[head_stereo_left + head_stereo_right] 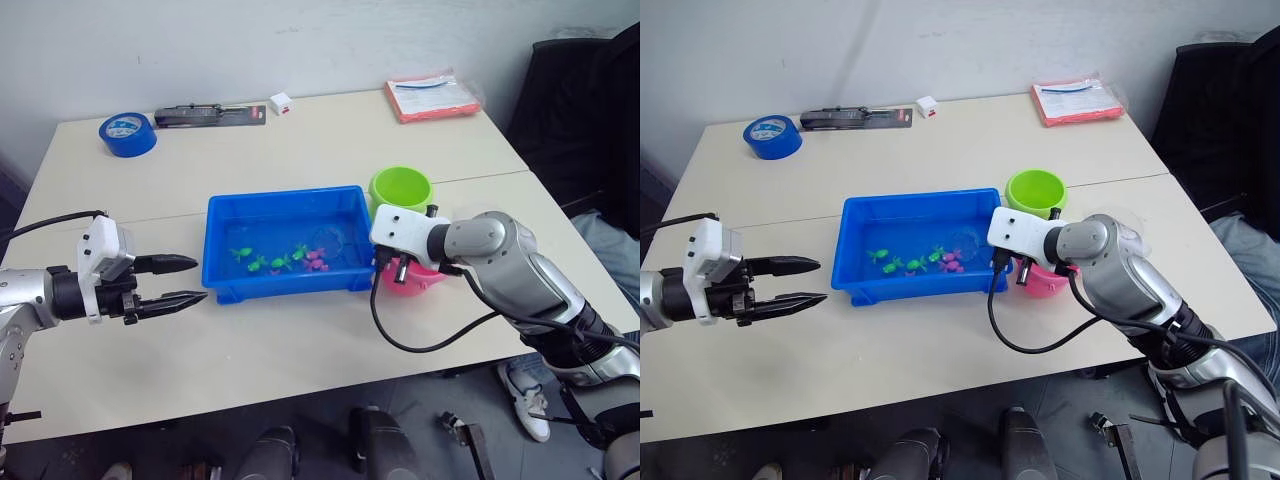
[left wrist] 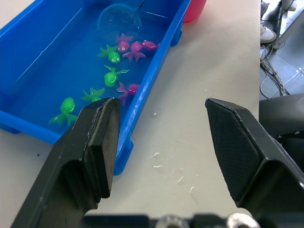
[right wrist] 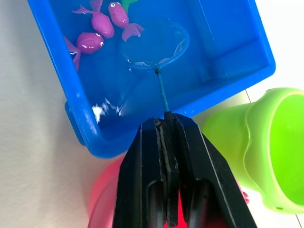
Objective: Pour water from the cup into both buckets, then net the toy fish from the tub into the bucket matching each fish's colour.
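The blue tub [image 1: 285,205] sits mid-table holding water and several toy fish, green ones [image 1: 258,262] to the left and pink ones [image 1: 315,260] to the right. The net [image 3: 154,45] dips into the tub's right end beside the pink fish [image 3: 102,23], with nothing in its mesh. My right gripper [image 3: 167,118] is shut on its thin handle, above the pink bucket [image 1: 412,280]. The green bucket [image 1: 400,187] stands just behind the pink one. Left of the tub my left gripper [image 1: 185,282] hangs open and holds nothing. The cup is out of view.
A blue tape roll [image 1: 127,133], a black tool [image 1: 208,115] and a small white block [image 1: 281,102] lie at the table's back left. A red packet [image 1: 432,97] lies at the back right. Water drops [image 2: 168,168] wet the table by the tub's near corner.
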